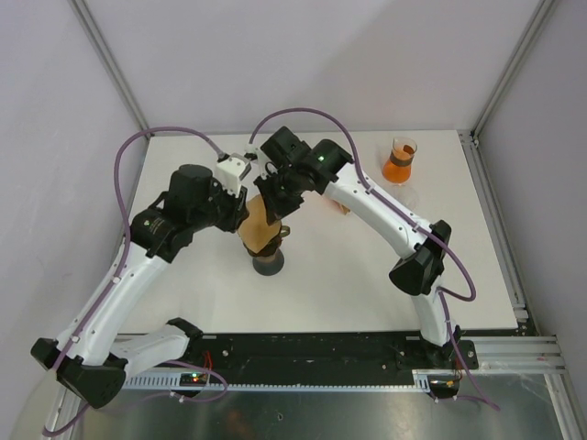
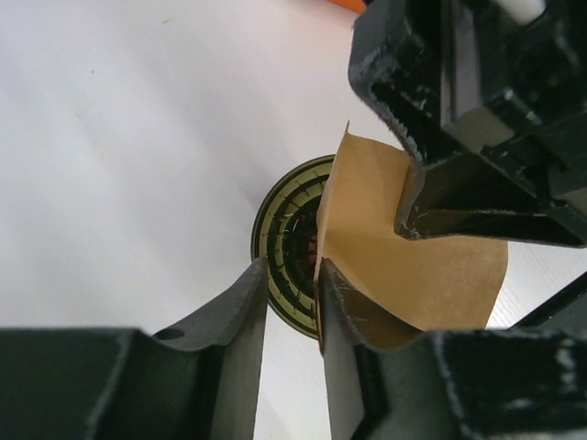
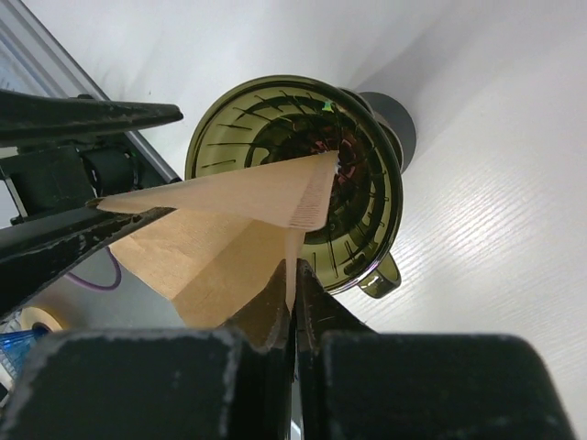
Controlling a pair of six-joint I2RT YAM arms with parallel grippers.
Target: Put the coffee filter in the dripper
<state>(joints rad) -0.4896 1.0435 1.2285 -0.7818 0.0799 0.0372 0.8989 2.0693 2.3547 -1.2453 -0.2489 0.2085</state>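
Over dripper (image 3: pixel 240 119), right gripper (image 3: pixel 293 278) pinches filter (image 3: pixel 215 234); left gripper (image 2: pixel 292 273) seemingly straddles it.

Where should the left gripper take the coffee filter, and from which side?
Likely the free rim of the coffee filter, opposite the right gripper pinch, left gripper coming edge-on from its own side: thin folded paper, point toward the dripper, so only the rim offers a pinch.

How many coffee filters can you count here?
1: the brown coffee filter hangs over the green dripper at the table's centre, pinched by the right fingers. Others may be hidden.
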